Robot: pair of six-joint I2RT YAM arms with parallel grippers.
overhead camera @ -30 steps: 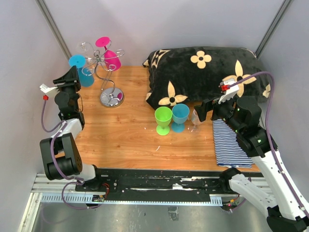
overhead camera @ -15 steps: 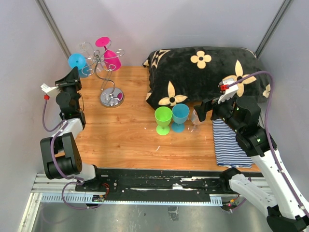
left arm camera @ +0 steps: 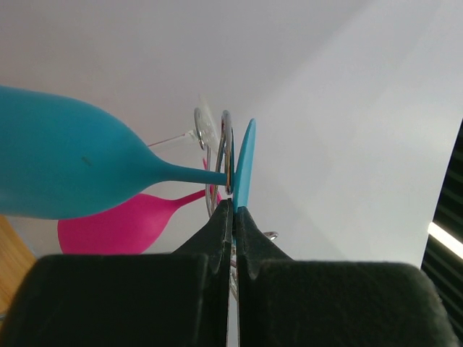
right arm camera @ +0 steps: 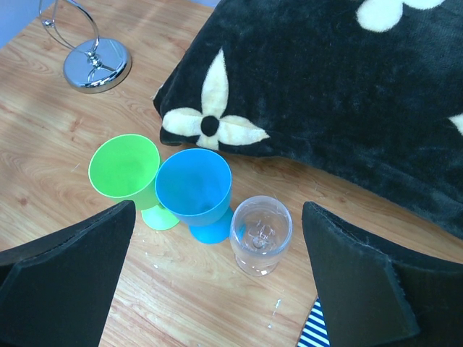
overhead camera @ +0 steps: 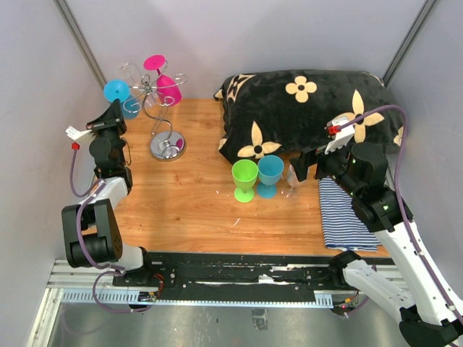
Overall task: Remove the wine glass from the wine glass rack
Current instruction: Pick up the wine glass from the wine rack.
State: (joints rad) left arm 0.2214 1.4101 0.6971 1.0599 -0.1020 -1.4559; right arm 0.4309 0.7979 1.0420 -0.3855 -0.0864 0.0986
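Blue wine glass [left arm camera: 65, 166] hangs by its foot on the wine glass rack [overhead camera: 168, 148], left gripper [left arm camera: 233, 210] pinched tight on that thin foot rim, probably light, stiff and slick; right gripper [right arm camera: 218, 208] gapes wide.

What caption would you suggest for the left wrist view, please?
Left gripper shut at the foot edge of a blue wine glass hanging on the wine glass rack, pink glass behind.
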